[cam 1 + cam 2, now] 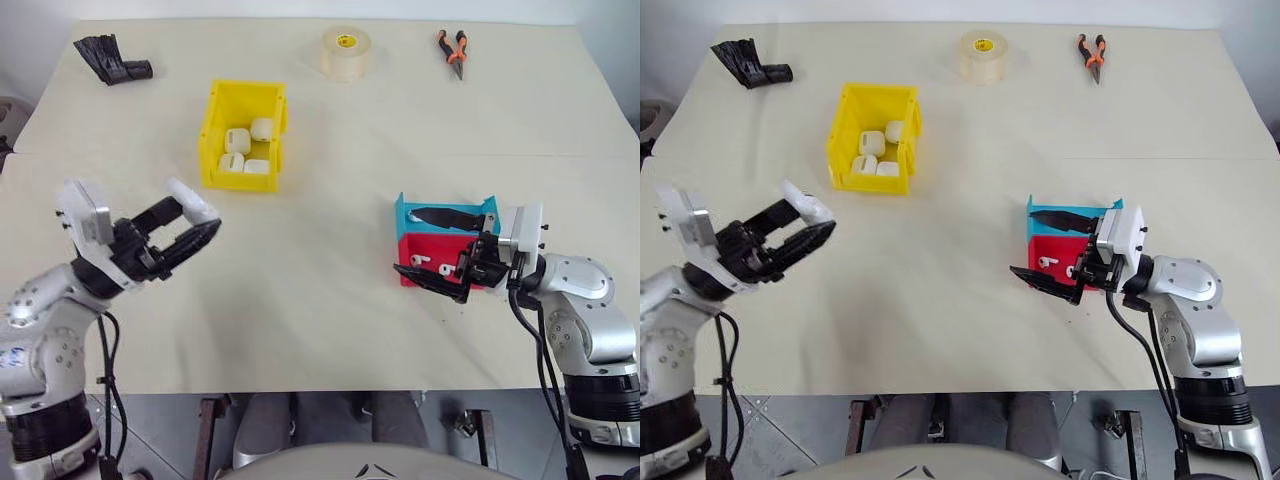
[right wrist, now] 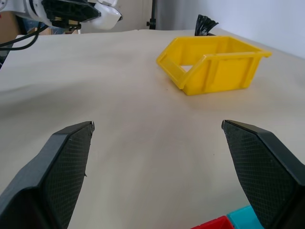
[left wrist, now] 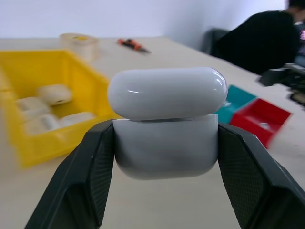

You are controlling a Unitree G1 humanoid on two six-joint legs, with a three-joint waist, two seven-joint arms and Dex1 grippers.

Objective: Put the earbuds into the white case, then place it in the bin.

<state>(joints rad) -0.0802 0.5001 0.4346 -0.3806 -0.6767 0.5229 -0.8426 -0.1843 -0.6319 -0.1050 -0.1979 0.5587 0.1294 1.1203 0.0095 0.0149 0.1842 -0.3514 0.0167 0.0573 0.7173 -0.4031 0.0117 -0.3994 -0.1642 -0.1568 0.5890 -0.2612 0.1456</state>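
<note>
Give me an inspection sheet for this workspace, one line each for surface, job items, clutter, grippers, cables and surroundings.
Surface: cream table, no spills seen.
Job's things: white case, lid open, held above the table; yellow bin already holding several white cases; an earbud lies in the red tray, beside the blue tray.
Clutter: tape roll, orange-handled pliers, black bundle along the far edge.
Grippers: left gripper shut on the white case; right gripper open by the trays, holding nothing.
Cables: black cables hang along both arms, off the table.
Surroundings: a seated person in black beyond the table.
</note>
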